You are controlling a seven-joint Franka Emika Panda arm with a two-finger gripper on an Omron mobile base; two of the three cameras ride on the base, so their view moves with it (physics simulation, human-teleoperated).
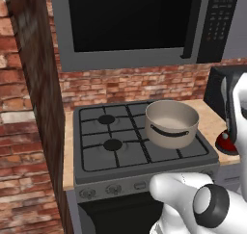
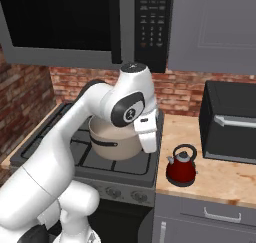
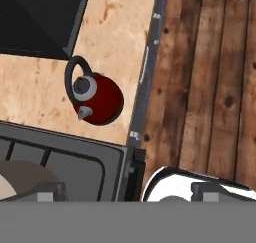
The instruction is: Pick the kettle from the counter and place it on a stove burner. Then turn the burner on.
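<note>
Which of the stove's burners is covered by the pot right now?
The near right one: the beige pot sits on its grate. The two left burners, far and near, are bare, black caps showing; the far right one is largely hidden behind the pot.

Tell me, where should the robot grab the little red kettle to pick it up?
Probably by the looped handle arching over the kettle, with the gripper coming straight down from above. The kettle stands upright on the counter with open space around it, and its round glossy body looks harder to pinch than the thin loop.
</note>
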